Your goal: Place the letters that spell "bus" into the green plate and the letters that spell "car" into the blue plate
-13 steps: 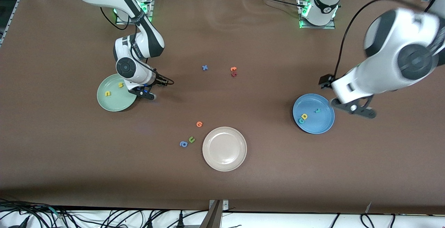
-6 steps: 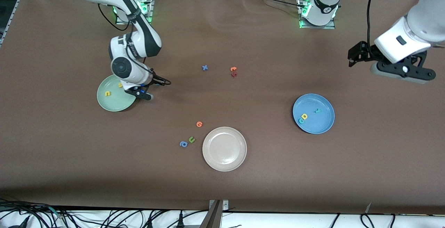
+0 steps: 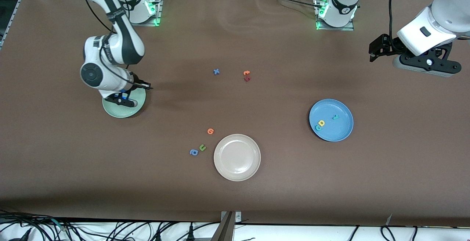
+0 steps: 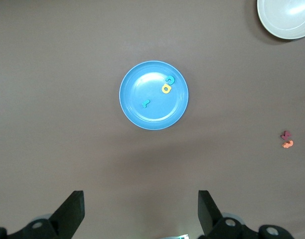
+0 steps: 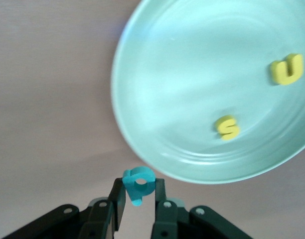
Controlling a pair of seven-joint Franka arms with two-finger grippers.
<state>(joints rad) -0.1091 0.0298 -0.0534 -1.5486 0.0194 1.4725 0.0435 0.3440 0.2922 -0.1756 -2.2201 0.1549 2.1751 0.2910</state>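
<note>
The green plate (image 5: 192, 74) holds the yellow "u" (image 5: 287, 69) and yellow "s" (image 5: 227, 127). Over its rim, the right gripper (image 5: 137, 196) pinches the teal "b" (image 5: 138, 183). The left gripper (image 4: 140, 211) waits with jaws wide, seemingly above bare bench near the blue plate (image 3: 341, 130).

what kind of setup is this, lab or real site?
Most likely a robotics lab bench: two arm bases bolted along a brown-covered table, loose cables trailing off its edge, and props only, such as a green plate, a blue plate and small foam letters.
</note>
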